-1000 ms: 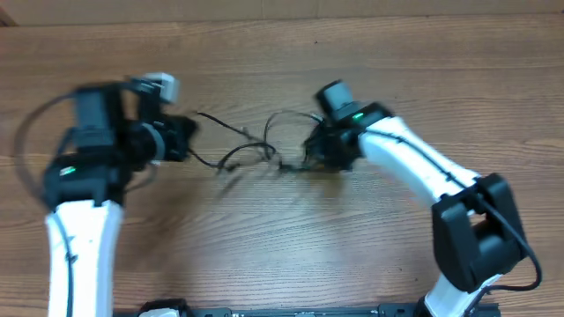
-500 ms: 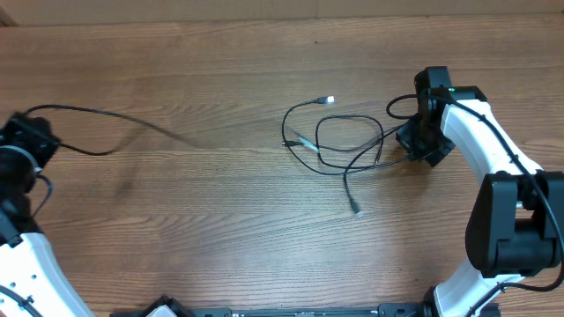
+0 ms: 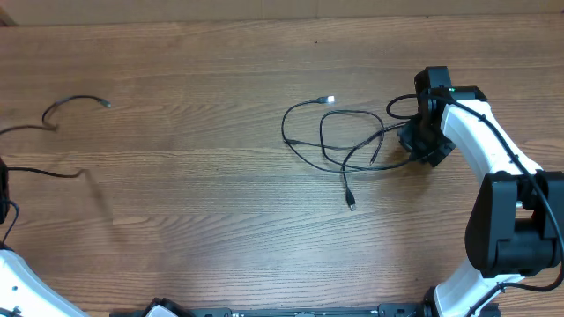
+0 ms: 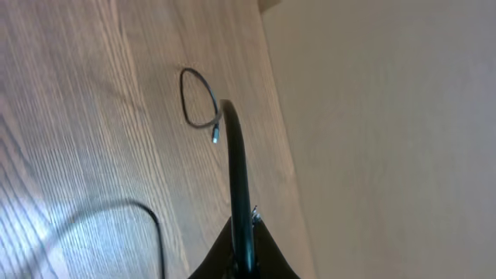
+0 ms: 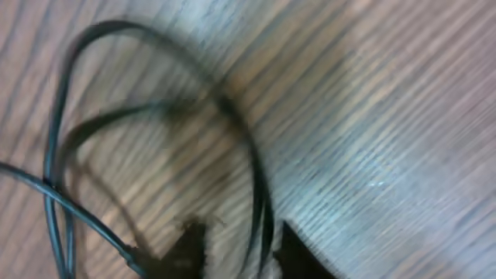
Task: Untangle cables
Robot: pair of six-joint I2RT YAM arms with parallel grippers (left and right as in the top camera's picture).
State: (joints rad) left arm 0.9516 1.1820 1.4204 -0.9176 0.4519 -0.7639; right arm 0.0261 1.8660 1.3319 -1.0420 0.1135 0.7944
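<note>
Two thin black cables (image 3: pixel 339 141) lie looped over each other right of the table's middle, with plugs at the top (image 3: pixel 329 100) and bottom (image 3: pixel 352 205). My right gripper (image 3: pixel 412 141) sits at their right end. In the right wrist view its jaws (image 5: pixel 236 240) stand slightly apart, and a cable (image 5: pixel 256 178) runs loose between them. A third cable (image 3: pixel 66 101) hangs apart at the far left, trailing out of the overhead view. My left gripper (image 4: pixel 242 225) is shut on this cable (image 4: pixel 232 155), whose plug (image 4: pixel 215 136) hangs above the wood.
The wooden table (image 3: pixel 220 229) fills the overhead view. The left arm (image 3: pixel 18 282) shows only at the bottom left corner. The right arm (image 3: pixel 493 176) runs down the right side, with its own thicker cable loop (image 3: pixel 397 106) beside the wrist. A beige floor (image 4: pixel 387 116) lies beyond the table edge.
The left arm swung far left, dragging one cable clear of the tangle. The right arm moved right with the other cables, and its jaws have parted.
</note>
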